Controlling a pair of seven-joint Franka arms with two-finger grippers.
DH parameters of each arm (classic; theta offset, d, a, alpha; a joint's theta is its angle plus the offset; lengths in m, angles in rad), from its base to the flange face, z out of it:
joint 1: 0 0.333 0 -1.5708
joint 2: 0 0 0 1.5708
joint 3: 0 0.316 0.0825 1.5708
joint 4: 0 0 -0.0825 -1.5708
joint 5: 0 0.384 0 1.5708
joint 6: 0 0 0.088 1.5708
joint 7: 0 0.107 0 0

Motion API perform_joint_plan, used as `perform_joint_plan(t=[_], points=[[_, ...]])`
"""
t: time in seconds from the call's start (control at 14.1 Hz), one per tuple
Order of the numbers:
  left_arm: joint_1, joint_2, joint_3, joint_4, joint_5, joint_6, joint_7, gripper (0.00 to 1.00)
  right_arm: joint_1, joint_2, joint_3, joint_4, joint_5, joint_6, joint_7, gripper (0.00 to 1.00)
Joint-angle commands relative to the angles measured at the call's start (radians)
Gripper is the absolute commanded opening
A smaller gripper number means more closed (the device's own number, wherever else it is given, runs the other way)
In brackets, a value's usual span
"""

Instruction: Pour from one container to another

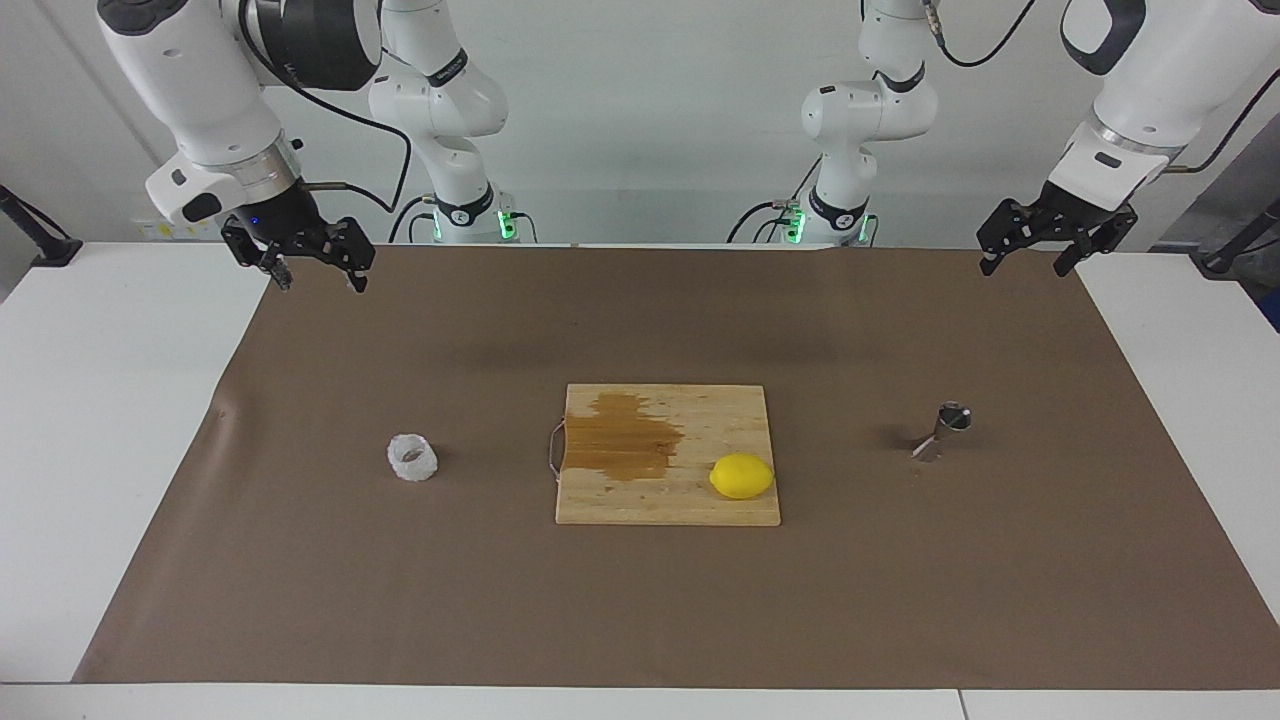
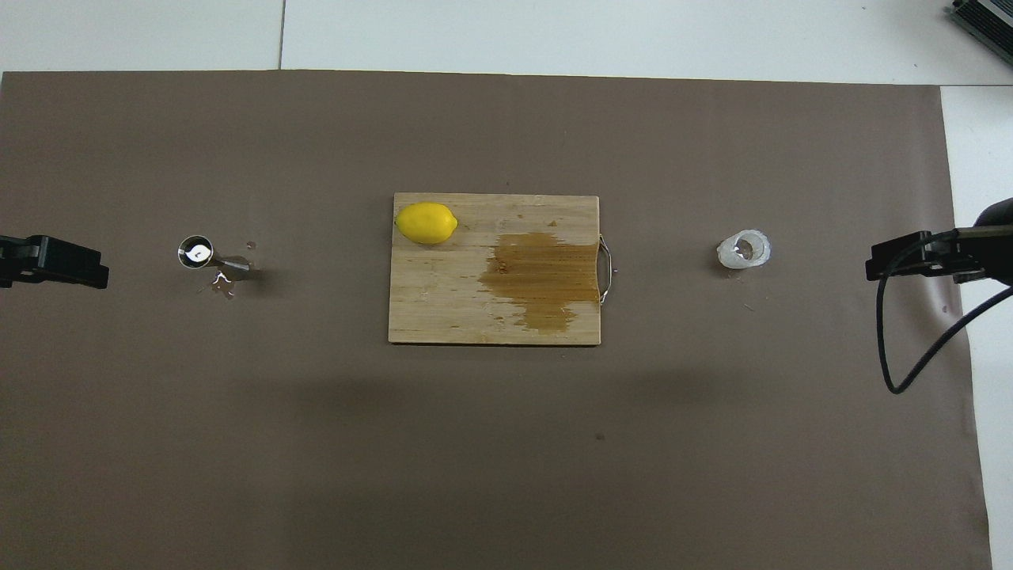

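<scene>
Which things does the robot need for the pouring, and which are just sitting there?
Needed for the pouring:
- crinkled cup, toward the right arm's end
- steel jigger, toward the left arm's end

Just sitting there:
- lemon, on the board
- cutting board, between the two, with a wet stain

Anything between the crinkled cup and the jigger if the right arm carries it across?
Yes. The cutting board lies on the table between the crinkled cup and the jigger, with a lemon on its jigger-side part. Nothing stands between the right end effector and the cup. The left end effector waits raised.
</scene>
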Motion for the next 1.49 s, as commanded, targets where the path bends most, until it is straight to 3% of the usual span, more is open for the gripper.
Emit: perform_joint_plan(t=[0.0,0.28,0.5,0.78,1.14,1.42], points=[[0.029,-0.1,0.013,-0.182,-0.013,0.11,-0.007,1.0,-0.013,-0.016,0.005,-0.009,0.02,-0.011,-0.022,1.0],[0.038,-0.048,0.013,-0.214,-0.026,0.132,-0.129,1.0,-0.013,-0.016,0.005,-0.009,0.022,-0.011,-0.022,1.0],[0.079,0.031,0.013,-0.204,-0.134,0.165,-0.418,1.0,-0.015,-0.015,0.005,-0.009,0.022,-0.011,-0.022,1.0],[0.144,0.087,0.013,-0.213,-0.269,0.22,-0.667,1.0,-0.015,-0.016,0.005,-0.009,0.022,-0.011,-0.02,1.0],[0.196,0.066,0.011,-0.317,-0.447,0.347,-0.977,1.0,-0.013,-0.015,0.005,-0.009,0.022,-0.011,-0.02,1.0],[0.196,0.033,0.013,-0.385,-0.466,0.393,-1.036,1.0,-0.015,-0.016,0.005,-0.009,0.022,-0.011,-0.02,1.0]])
